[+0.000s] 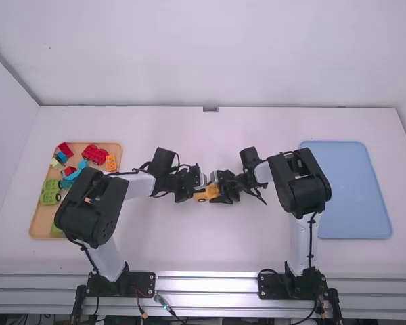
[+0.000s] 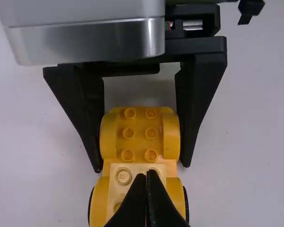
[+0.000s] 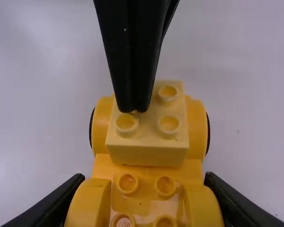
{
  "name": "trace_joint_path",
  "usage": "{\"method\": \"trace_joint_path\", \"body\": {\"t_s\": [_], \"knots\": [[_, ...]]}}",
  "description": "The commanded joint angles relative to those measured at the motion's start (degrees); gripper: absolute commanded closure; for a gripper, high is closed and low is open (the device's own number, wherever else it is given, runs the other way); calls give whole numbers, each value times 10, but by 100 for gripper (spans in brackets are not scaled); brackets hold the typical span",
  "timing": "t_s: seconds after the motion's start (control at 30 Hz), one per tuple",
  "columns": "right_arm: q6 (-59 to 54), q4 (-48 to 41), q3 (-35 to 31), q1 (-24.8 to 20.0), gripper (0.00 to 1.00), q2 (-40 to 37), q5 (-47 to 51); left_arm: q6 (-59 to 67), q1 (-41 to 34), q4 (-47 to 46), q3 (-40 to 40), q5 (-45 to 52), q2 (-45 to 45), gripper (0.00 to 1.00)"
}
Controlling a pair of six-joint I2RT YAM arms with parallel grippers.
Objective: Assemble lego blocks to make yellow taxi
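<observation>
At the table's middle in the high view, my left gripper (image 1: pixel 197 185) meets my right gripper (image 1: pixel 220 188) over the orange-yellow car base (image 1: pixel 206 195). In the right wrist view, my right gripper (image 3: pixel 144 178) is part open at the sides of the studded car base (image 3: pixel 146 196). A pale yellow 2x2 block (image 3: pixel 149 153) sits on the base's other end, between two wheels. My left gripper (image 2: pixel 149 173) is shut with nothing between its fingers, its tips over the pale block (image 2: pixel 115 187) in the left wrist view. One of the block's studs is hidden behind those tips.
A wooden tray (image 1: pixel 37 227) at the left holds a red toy vehicle (image 1: pixel 95 154), an orange brick (image 1: pixel 111 163), a green piece (image 1: pixel 49 193) and several blue and red blocks, partly under the left arm. A blue tray (image 1: pixel 355 196) lies at the right, beside the right arm.
</observation>
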Motion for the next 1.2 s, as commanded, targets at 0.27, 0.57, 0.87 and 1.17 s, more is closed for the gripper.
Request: {"method": "trace_joint_path", "body": {"t_s": [0.27,0.57,0.87,1.17], "knots": [[-11,1,-8,0,37,16,64,-26,-10,-28,-37,-91,20,98],[-11,3,-7,0,37,16,64,-44,-10,-19,-35,-133,60,98],[-11,7,-8,0,36,16,64,-33,-10,-56,11,-107,46,98],[-9,14,-8,0,37,16,64,26,5,-106,49,-53,-66,98]]}}
